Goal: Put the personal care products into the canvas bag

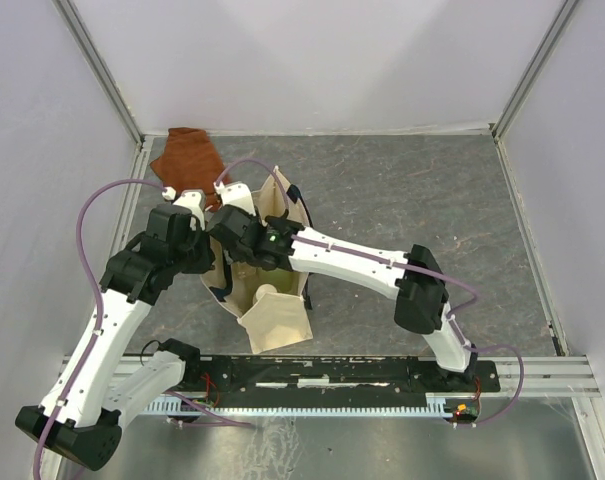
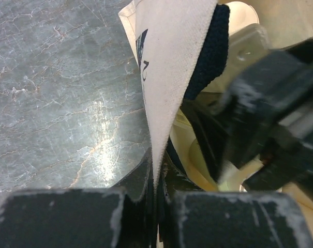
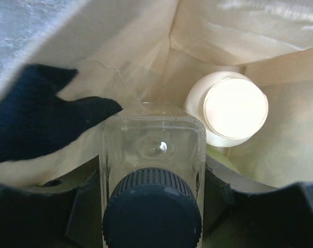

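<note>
The cream canvas bag [image 1: 277,318] with navy handles lies open on the table between the arms. My left gripper [image 2: 157,199] is shut on the bag's rim [image 2: 169,77] and holds it up. My right gripper [image 3: 152,178] is inside the bag mouth, shut on the slim clear bottle with dark cap [image 3: 152,155], held upright. A cream-capped bottle [image 3: 231,109] stands inside the bag [image 3: 249,31], just beyond the clear one. In the top view a cream cap [image 1: 266,293] shows in the bag's opening. A greenish bottle is partly hidden in the bag.
A rust-brown cloth [image 1: 187,155] lies at the back left corner. A navy handle [image 3: 37,111] hangs into the bag on the left of my right gripper. White walls enclose the grey marbled table [image 1: 422,190].
</note>
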Controlling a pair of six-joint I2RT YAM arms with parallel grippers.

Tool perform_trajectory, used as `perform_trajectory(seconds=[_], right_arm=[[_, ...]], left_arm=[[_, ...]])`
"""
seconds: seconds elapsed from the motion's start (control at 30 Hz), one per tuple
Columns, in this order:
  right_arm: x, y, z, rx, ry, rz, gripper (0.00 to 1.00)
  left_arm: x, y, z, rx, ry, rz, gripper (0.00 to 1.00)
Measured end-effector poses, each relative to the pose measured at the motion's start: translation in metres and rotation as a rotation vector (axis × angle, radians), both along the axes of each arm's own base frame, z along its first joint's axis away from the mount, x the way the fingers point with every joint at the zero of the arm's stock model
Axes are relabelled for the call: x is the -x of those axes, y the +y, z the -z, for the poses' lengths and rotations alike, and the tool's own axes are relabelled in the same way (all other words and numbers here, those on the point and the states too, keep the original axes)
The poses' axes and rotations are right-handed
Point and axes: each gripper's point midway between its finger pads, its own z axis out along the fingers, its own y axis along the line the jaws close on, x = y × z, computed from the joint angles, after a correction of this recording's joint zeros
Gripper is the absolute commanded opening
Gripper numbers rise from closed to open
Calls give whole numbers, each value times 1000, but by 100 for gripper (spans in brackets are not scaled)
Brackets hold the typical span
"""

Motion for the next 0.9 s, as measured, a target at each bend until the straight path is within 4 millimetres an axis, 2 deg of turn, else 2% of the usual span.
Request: perform_trajectory(seconds=[0.23,0.4,0.5,0.63,0.7,0.8,0.9], right_arm=[[-5,2,49,59,54,29,0],[-5,2,62,75,77,30,2],[-7,2,68,77,89,34,21],[-7,2,70,75,101,34,60],[-7,2,70,74,105,31,75],[-7,4,68,58,108,27,90],[-8,6,66,57,102,20,99]], left_arm=[[2,3,2,-12,10,-10,3],[4,7,4,-25,20,-21,3],[4,8,5,-30,21,-27,3],[4,8,5,-31,19,-28,3],[3,8,5,-30,19,-27,3],[3,8,5,-30,19,-27,3],[3,8,5,-31,20,-27,3]])
